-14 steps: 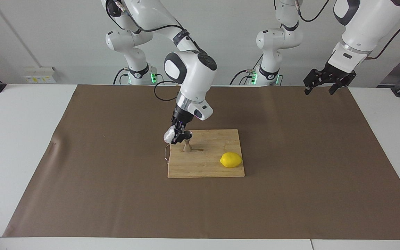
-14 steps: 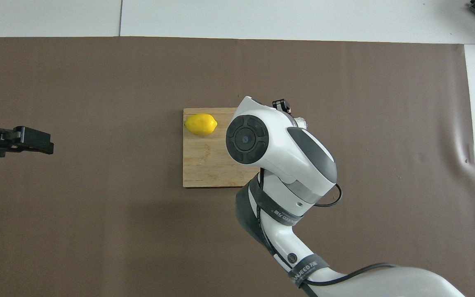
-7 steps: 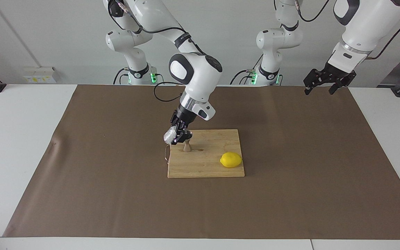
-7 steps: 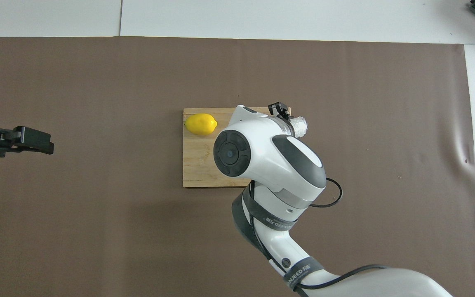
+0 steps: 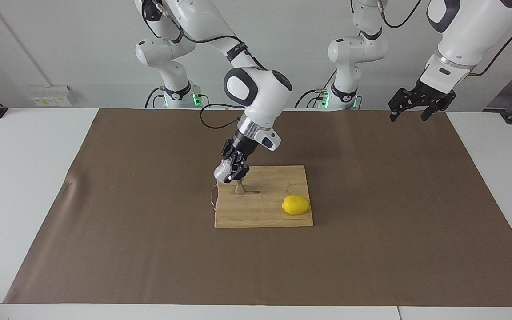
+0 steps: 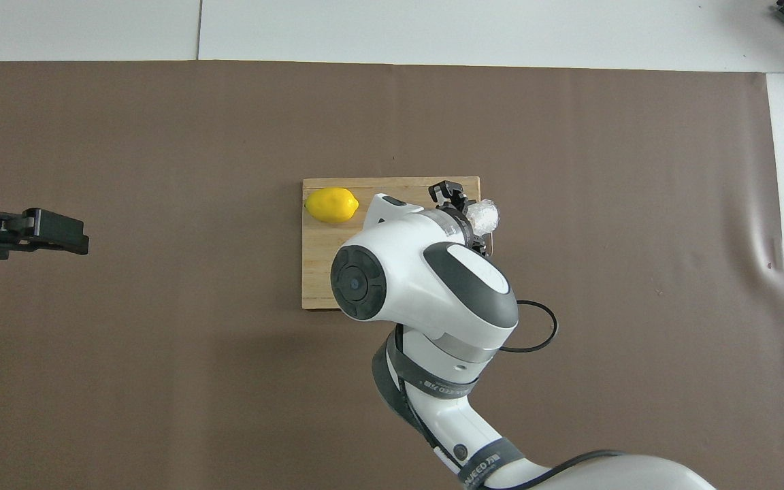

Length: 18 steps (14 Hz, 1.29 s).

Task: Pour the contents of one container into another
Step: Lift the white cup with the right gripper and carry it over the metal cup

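My right gripper [image 5: 231, 174] is shut on the small clear faceted cup [image 5: 221, 170], which it holds tilted just above the wooden board's corner toward the right arm's end. Right under the gripper a small hourglass-shaped jigger [image 5: 239, 188] stands upright on the board. In the overhead view the cup [image 6: 484, 216] shows beside the right gripper [image 6: 461, 204], and the arm hides the jigger. My left gripper [image 5: 410, 112] waits open, raised over the mat's edge at the left arm's end, and it is empty there as in the overhead view [image 6: 58, 233].
A wooden cutting board [image 5: 269, 215] lies mid-table on a brown mat [image 5: 371, 222]. A yellow lemon [image 5: 295, 205] rests on the board toward the left arm's end, away from the jigger. A thin loop hangs at the board's edge [image 5: 214, 196] below the cup.
The right arm's wrist has swung toward the left arm's end. The held cup has stayed about where it was. The left arm has not moved.
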### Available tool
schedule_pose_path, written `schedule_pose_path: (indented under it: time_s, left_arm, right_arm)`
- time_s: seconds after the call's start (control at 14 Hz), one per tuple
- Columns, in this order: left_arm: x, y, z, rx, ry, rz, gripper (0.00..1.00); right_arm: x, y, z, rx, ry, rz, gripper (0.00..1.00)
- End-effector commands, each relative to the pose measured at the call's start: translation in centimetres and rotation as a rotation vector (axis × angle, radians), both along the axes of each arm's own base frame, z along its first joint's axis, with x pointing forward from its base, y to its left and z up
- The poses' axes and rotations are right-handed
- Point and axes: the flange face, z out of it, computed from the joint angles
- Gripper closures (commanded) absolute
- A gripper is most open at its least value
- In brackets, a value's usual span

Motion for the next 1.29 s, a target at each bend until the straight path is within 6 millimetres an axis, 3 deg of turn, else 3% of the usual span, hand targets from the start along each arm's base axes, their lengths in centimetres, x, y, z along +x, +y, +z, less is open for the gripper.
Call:
schedule_pose_path:
  time_s: [0.0, 0.71, 0.93, 1.21]
  left_arm:
    - [0.0, 0.2, 0.2, -0.01, 0.012, 0.004, 0.0]
    - [0.0, 0.2, 0.2, -0.01, 0.012, 0.004, 0.0]
    - [0.0, 0.2, 0.2, -0.01, 0.014, 0.004, 0.0]
    - [0.0, 0.2, 0.2, -0.01, 0.014, 0.004, 0.0]
  right_arm:
    - [-1.2, -1.1, 0.4, -0.055, -0.019, 0.012, 1.0]
    - [-1.9, 0.5, 0.2, -0.068, -0.066, 0.066, 1.0]
    - [-2.5, 0.6, 0.3, -0.054, -0.115, -0.031, 1.0]
    - [-2.7, 0.9, 0.2, -0.053, -0.121, -0.027, 1.0]
